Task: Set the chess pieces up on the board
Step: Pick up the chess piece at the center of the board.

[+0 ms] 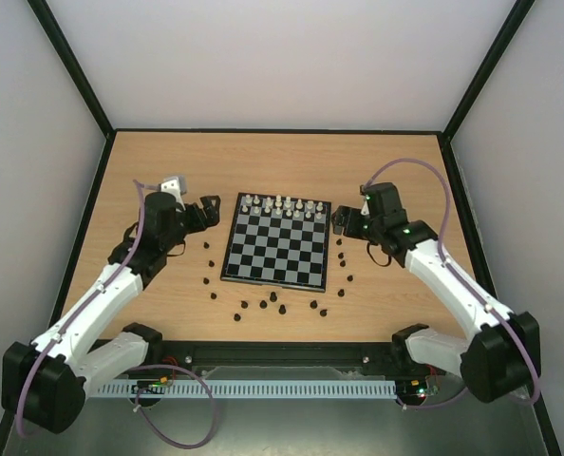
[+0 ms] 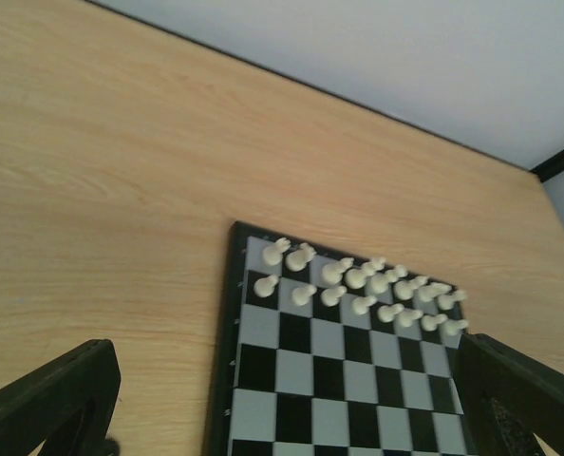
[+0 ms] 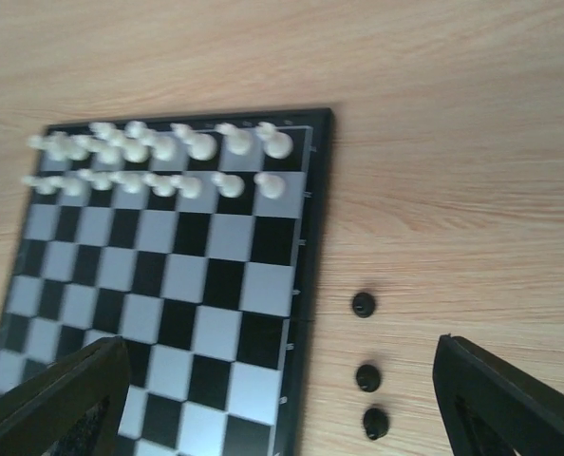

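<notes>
The board (image 1: pixel 277 255) lies mid-table, with white pieces on its two far rows. Several tiny black chess pieces (image 1: pixel 273 298) are scattered on the table along the board's left, near and right sides. None of them is on the board. My left gripper (image 1: pixel 209 211) is open and empty beside the board's far left corner; in the left wrist view it (image 2: pixel 287 418) spans the board (image 2: pixel 310 380). My right gripper (image 1: pixel 343 222) is open and empty by the far right corner. In the right wrist view it (image 3: pixel 282 408) straddles the board's right edge (image 3: pixel 306 285) and three black pieces (image 3: pixel 368 378).
The white pieces (image 2: pixel 358 280) fill the two far rows, also seen in the right wrist view (image 3: pixel 159 161). A black rim borders the wooden table (image 1: pixel 149 161), with pale walls behind. A cable tray (image 1: pixel 263 388) runs along the near edge between the arm bases.
</notes>
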Controlling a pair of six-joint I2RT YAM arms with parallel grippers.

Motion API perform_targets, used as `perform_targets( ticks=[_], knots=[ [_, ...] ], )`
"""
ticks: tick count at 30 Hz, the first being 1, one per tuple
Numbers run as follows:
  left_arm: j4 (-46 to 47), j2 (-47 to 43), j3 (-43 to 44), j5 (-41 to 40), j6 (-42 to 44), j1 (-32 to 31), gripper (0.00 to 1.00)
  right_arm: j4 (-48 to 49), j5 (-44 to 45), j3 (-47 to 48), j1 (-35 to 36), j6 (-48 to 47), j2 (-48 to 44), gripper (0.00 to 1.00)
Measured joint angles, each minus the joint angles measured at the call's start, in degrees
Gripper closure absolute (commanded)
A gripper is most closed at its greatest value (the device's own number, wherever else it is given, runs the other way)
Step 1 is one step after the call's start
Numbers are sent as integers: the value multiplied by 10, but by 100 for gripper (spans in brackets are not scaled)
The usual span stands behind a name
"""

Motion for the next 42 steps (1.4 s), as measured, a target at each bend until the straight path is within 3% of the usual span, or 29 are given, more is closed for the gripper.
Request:
perform_targets(
  ticks=[9,23,42],
  knots=[
    [-1,46,-7,-35,-8,-3,1,-4,108,2,11,-4,103,15],
    [17,125,-33,-36,-10,-29,1,6,127,32,17,-22,236,52],
    [18,161,-26,-61,-10,-58,1,8,118,47,34,-27,304,73]
  ],
)
